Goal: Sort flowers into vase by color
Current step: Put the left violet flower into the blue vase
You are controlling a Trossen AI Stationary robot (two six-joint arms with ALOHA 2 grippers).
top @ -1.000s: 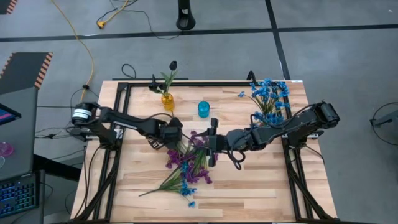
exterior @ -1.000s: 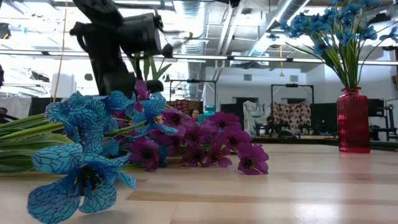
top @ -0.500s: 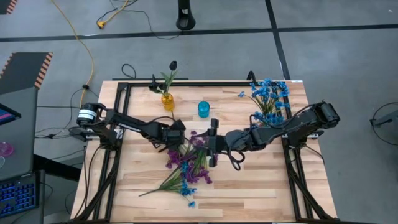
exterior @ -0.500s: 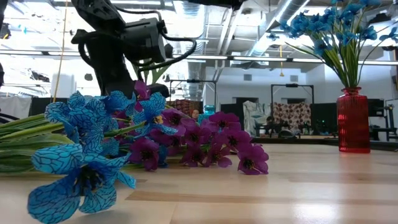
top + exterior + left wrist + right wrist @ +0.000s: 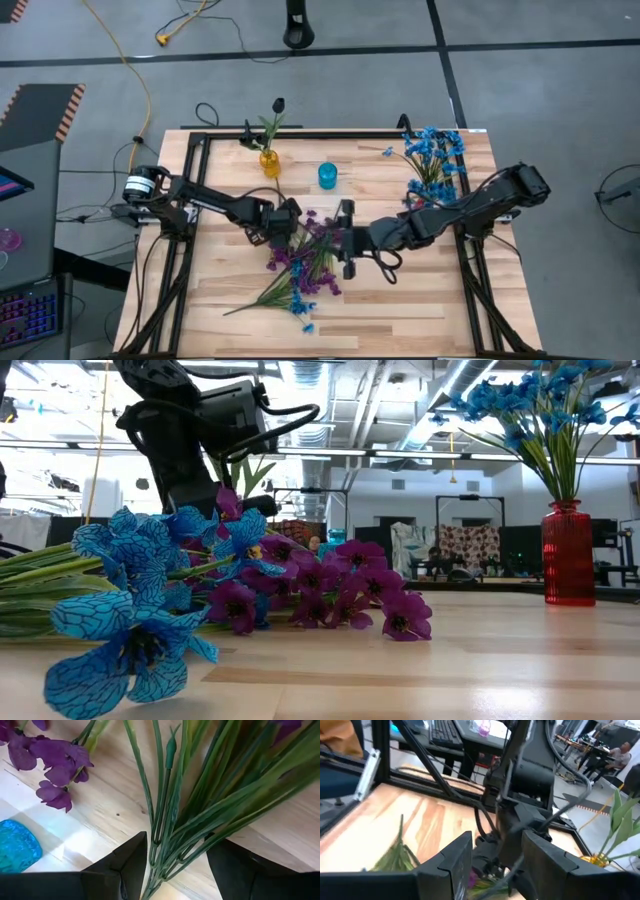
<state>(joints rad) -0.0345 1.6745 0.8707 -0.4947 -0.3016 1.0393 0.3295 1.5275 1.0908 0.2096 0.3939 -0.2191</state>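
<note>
Since the earlier frame my right gripper has barely moved. The left gripper, jaws apart, straddles the thin green stems of the purple and blue artificial flowers at centre. They look light and floppy; I would grip the bundled stems. Right jaws stand open, holding nothing.

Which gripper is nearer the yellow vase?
Left. The left gripper sits just below the yellow vase; the right gripper is farther off toward the table's middle.

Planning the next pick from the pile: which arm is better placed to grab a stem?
Left, probably. Its gripper is open with green stems between the fingers; the right gripper sits beside the pile.
</note>
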